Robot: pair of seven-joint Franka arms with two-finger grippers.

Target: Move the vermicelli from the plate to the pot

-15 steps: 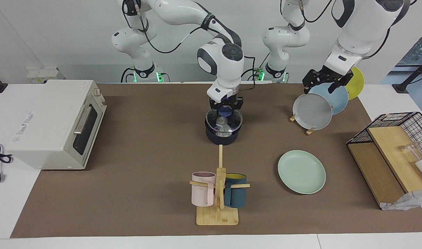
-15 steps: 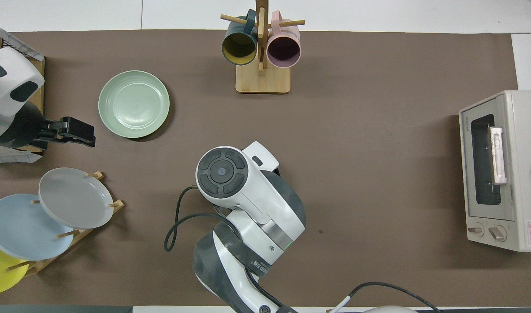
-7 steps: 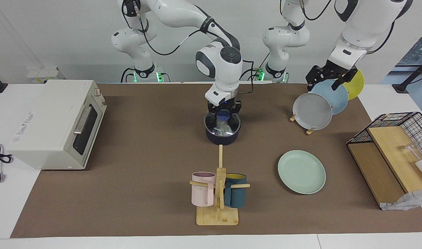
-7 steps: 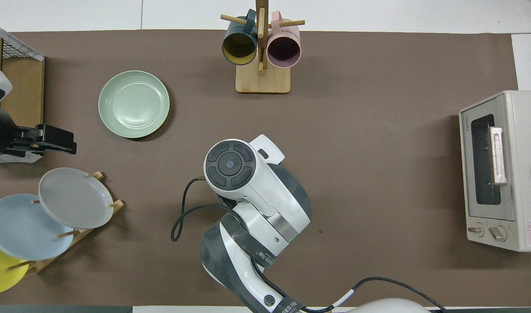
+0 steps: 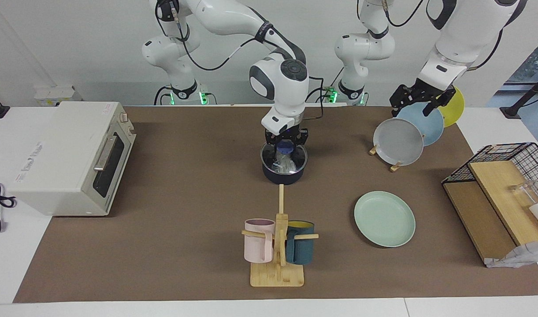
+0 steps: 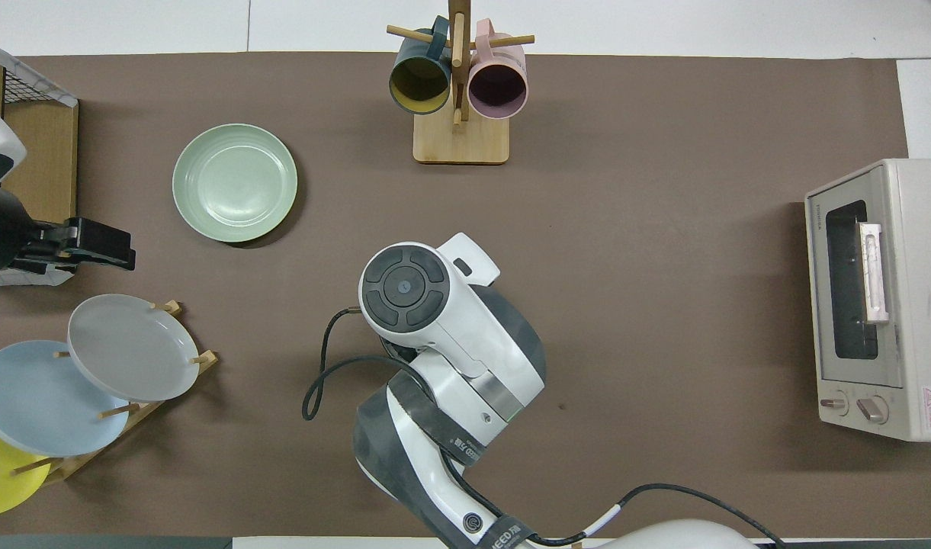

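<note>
The dark navy pot (image 5: 283, 176) stands mid-table, nearer to the robots than the mug rack. The whitish vermicelli (image 5: 285, 163) lies inside it. My right gripper (image 5: 287, 141) hangs just over the pot's mouth, holding the glass lid's blue knob, above the clump. In the overhead view the right arm (image 6: 427, 320) hides the pot, the noodles and the gripper. The mint-green plate (image 5: 384, 219) lies bare toward the left arm's end; it also shows in the overhead view (image 6: 235, 183). My left gripper (image 5: 420, 100) is open and empty, up over the plate rack, and shows in the overhead view (image 6: 99, 244).
A wooden mug rack (image 5: 277, 255) with a pink mug and a dark teal mug (image 5: 299, 248) stands farther from the robots than the pot. A rack with grey (image 5: 398, 141), light blue and yellow plates, a wire basket (image 5: 506, 176), and a toaster oven (image 5: 70, 156).
My left gripper drew back toward the left arm's end of the table and rose a little. My right arm's wrist shifted slightly over the pot; the vermicelli stays in the pot.
</note>
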